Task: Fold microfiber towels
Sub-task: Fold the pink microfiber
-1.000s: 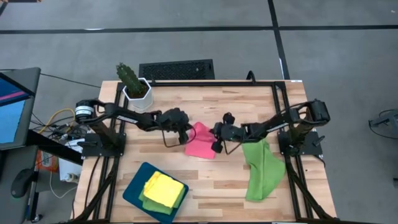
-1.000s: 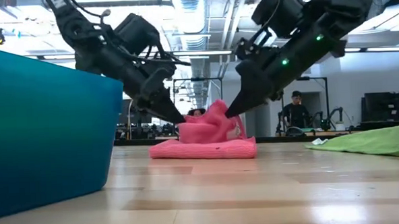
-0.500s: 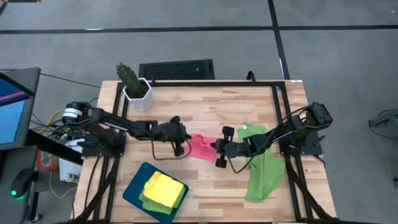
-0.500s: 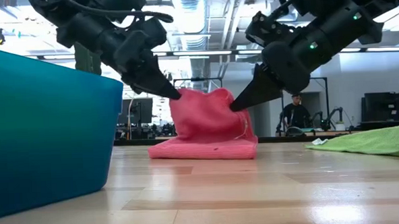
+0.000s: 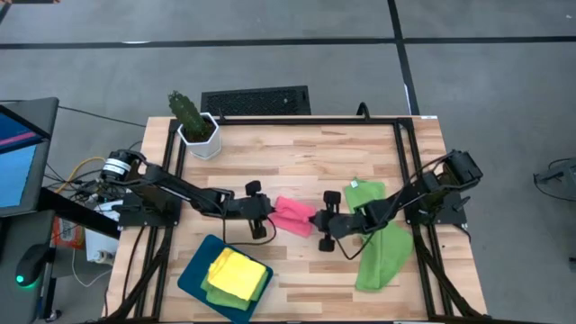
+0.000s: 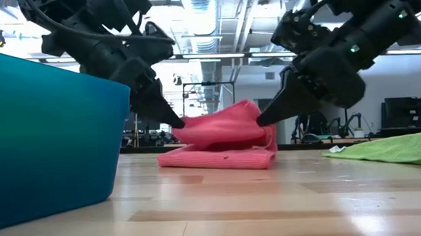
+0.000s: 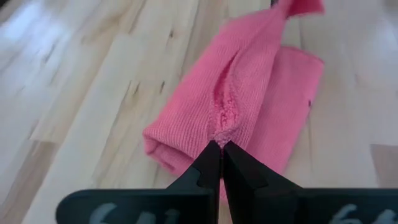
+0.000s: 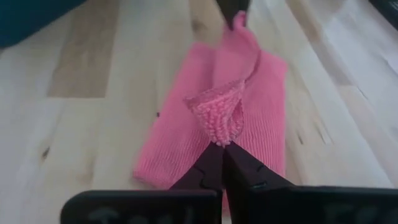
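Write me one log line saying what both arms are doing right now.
left gripper: shut on pink towel edge | right gripper: shut on opposite edge | towel: top layer lifted over folded part on table | fold unfinished

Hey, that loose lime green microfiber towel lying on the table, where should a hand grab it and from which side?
Take the lime green microfiber towel by its small folded end nearest the table's middle, coming down from above. It lies flat and crumpled on the wooden table, so only a raised edge gives the fingers something to pinch. The right hand, pinching the pink microfiber towel, sits closest.
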`<state>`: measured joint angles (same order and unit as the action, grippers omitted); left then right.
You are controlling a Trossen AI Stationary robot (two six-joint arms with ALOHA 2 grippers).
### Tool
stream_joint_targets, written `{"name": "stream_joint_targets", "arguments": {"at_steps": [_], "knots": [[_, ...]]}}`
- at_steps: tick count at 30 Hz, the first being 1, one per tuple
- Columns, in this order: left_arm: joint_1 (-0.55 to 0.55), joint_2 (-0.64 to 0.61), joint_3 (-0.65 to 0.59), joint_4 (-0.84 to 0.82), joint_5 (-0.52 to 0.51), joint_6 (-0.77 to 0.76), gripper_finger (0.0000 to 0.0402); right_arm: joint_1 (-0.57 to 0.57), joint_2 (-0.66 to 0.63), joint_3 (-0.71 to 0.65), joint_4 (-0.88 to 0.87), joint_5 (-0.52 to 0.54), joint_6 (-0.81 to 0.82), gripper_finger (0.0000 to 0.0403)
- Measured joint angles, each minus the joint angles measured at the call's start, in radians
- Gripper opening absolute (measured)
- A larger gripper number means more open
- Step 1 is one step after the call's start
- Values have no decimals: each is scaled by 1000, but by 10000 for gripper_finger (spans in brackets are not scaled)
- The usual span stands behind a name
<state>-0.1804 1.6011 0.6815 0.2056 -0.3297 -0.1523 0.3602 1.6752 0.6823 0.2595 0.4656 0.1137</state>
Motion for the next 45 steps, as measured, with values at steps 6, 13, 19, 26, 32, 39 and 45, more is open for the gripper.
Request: {"name": "stream_joint_targets", "arguments": {"at_steps": [6,13,19,26,32,39,45], "knots": [[-13,4,0,5,15,9,0,18,0,0,2,-49,-62,56],[-12,4,0,1,75,45,0,18,0,0,-5,-157,-70,134],[-22,4,0,1,112,43,0,10,-10,-1,18,-153,-36,189],[-66,4,0,-3,117,92,0,-29,32,0,178,-146,-30,185],[-98,4,0,-6,132,142,0,-36,150,-1,288,-148,-9,154],[-101,4,0,-15,131,151,0,-3,243,2,308,-144,3,124],[-109,3,21,-47,218,206,47,-2,260,5,314,-143,12,117]]}}
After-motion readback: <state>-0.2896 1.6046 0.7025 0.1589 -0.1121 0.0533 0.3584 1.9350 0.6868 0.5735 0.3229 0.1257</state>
